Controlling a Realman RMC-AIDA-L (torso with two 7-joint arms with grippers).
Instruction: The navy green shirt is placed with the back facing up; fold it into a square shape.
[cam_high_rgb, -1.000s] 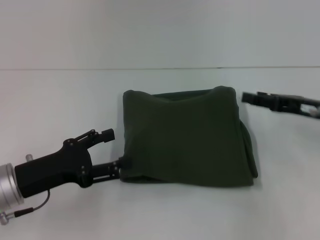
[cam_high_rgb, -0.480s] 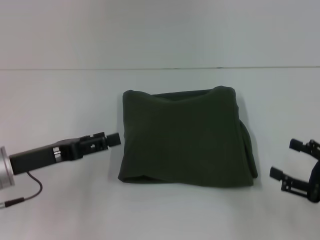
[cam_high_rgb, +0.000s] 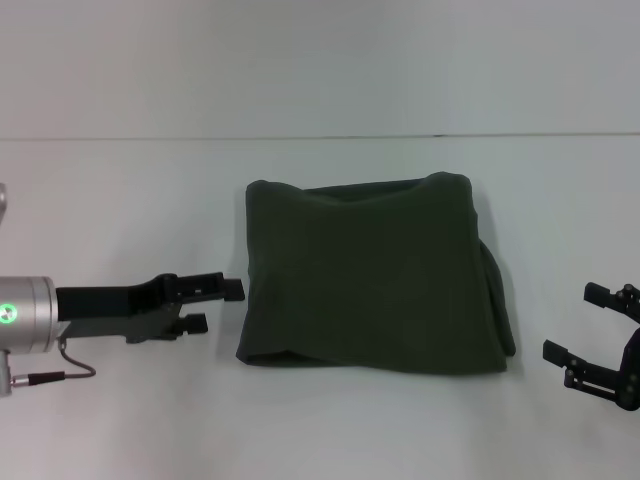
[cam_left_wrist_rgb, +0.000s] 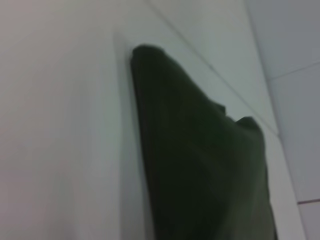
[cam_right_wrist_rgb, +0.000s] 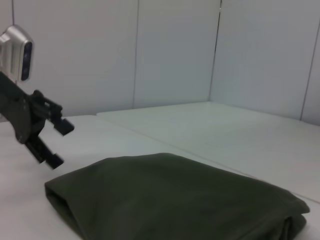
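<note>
The navy green shirt (cam_high_rgb: 375, 275) is lying folded square mid-bench (cam_high_rgb: 120, 180), with the left pincer (cam_high_rgb: 215, 305) and right pincer (cam_high_rgb: 580, 325) hovering beside it, both parted and gripping nothing.

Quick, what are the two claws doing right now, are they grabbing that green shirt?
Left gripper: open, empty, beside the navy green shirt, not touching it.
Right gripper: open, empty, off to the shirt's other side.

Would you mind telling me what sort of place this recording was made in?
Probably a lab or test bench: a bare white table, plain pale panelled walls, and only a folded navy green shirt between the open left gripper and open right gripper.
</note>
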